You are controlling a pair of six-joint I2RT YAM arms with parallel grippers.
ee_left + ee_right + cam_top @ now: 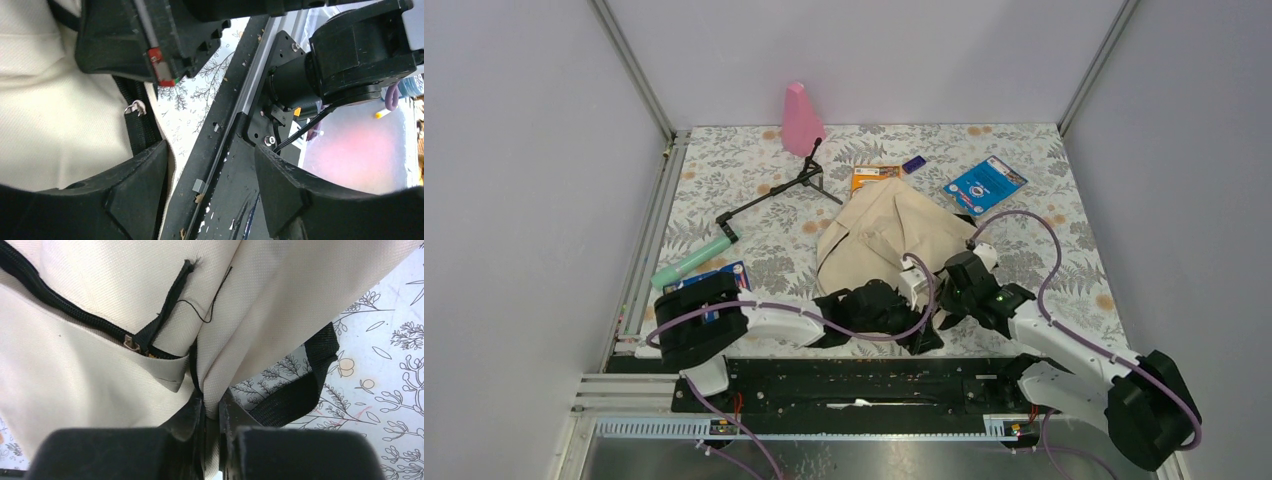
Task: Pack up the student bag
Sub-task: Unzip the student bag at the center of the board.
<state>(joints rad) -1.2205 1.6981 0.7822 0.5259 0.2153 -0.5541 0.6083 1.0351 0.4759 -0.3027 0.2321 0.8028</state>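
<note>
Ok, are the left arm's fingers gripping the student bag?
No, the left fingers stand open over the black rail, the student bag beside them.

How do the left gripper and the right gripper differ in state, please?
The left gripper is open with nothing between its fingers; the right gripper is shut on a fold of the student bag. The left gripper lies at the bag's near edge, the right gripper further right along it. Both are black two-finger grippers close to the bag.
</note>
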